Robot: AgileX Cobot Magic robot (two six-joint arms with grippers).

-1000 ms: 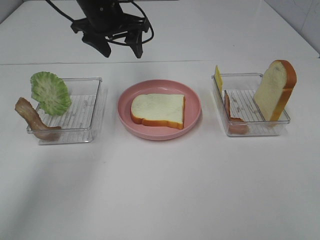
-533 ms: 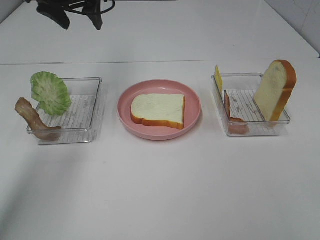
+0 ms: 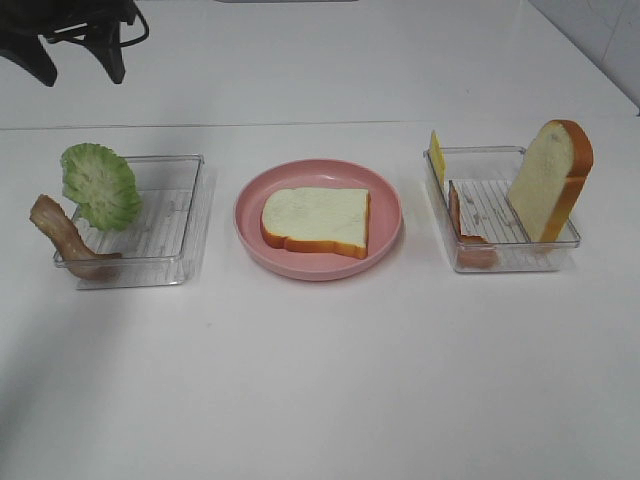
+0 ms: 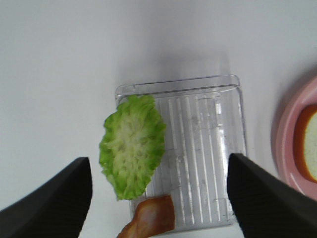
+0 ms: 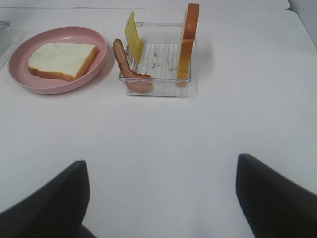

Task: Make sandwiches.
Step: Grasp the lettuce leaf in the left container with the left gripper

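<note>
One white bread slice (image 3: 315, 220) with an orange-brown crust lies flat on the pink plate (image 3: 250, 240). Green lettuce (image 3: 100, 185) and a bacon strip (image 3: 65, 240) lean on the left edge of the left clear tray (image 3: 175, 215). The right clear tray (image 3: 500, 215) holds a yellow cheese square (image 3: 436, 155), a bacon strip (image 3: 462, 225) and an upright bread slice (image 3: 550, 180). My left gripper (image 3: 80, 72) hangs open high over the back left, looking down on the lettuce (image 4: 131, 146). My right gripper (image 5: 161, 161) is open and empty, well short of the right tray (image 5: 158, 64).
The white table (image 3: 320, 380) stretches bare in front of the plate and trays. The plate sits between the two trays with small gaps on each side. A seam runs across the table behind them.
My left gripper has swung from behind the plate to the far left, now above the left tray. Nothing on the table has moved.
</note>
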